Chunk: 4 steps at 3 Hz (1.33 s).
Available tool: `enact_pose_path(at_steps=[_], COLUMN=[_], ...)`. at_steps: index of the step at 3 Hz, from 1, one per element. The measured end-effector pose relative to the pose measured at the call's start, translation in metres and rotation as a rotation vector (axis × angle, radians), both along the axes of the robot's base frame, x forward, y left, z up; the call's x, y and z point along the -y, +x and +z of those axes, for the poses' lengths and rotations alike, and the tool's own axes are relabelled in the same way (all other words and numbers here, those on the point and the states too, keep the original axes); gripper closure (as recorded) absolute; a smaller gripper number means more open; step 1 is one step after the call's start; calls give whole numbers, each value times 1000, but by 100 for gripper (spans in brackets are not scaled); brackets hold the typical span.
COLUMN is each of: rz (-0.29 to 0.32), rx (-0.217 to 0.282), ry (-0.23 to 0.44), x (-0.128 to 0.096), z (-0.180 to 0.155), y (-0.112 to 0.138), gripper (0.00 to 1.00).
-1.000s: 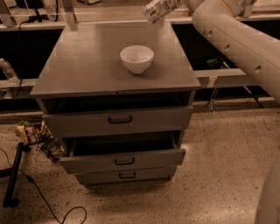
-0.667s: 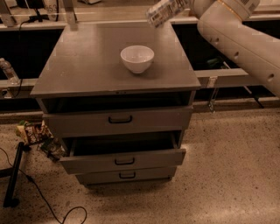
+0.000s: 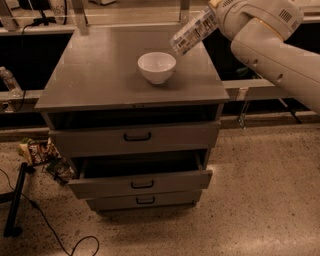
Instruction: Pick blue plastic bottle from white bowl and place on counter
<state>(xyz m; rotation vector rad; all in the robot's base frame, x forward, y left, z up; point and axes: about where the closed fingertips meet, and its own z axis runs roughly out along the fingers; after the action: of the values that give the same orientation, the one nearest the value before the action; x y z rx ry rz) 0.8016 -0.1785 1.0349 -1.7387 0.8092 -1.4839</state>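
The blue plastic bottle, clear with a white printed label, hangs tilted in the air over the back right of the counter, just right of and above the white bowl. My gripper is shut on the bottle's upper end at the top right, at the end of the big white arm. The bowl stands upright and empty near the counter's middle right. The bottle touches neither bowl nor counter.
The cabinet's middle drawer is pulled partly out; the top drawer stands slightly ajar. A small clear bottle sits on the rail at left. Snack bags, a black stand and cable lie on the floor.
The gripper has lowered the bottle, carrying it down and slightly right, closer to the counter's right rear. The bowl has not moved.
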Motion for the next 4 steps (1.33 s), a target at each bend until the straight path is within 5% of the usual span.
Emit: enact_pose_path(at_steps=[2,4], rz=[-35,21], rx=[25,30], ry=[-128,-266], x=[24,16], z=[1,-17], y=[-5,-20], gripper=[100,100])
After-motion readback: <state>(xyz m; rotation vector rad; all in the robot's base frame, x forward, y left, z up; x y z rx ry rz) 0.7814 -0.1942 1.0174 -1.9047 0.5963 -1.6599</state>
